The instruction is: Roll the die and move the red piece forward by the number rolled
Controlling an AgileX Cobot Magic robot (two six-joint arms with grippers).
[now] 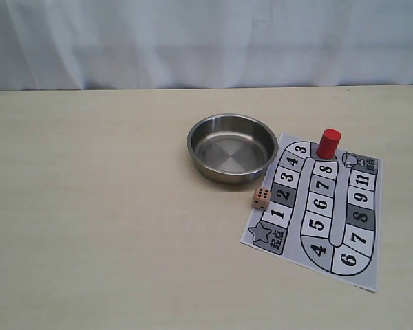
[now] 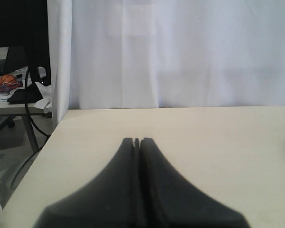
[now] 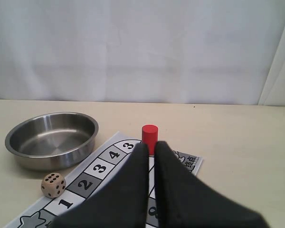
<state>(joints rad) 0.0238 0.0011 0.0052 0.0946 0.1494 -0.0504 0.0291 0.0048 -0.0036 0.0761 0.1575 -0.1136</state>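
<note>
Steel bowl [image 1: 233, 148] in the exterior shot, printed board [image 1: 316, 210] just to its right. Red piece [image 1: 328, 143] upright at the board's far end. Die [image 1: 261, 198] at the board's left edge beside square 2, near the bowl.

Left wrist now: left gripper [image 2: 137, 141] over bare table [image 2: 218, 142], jaws pressed together, nothing between.

Right wrist: right gripper [image 3: 149, 145] closed to a sliver, empty, red piece just beyond its tips.

Beige table [image 1: 89, 206]: steel bowl [image 1: 224, 172], numbered game sheet [image 1: 319, 223].
</note>
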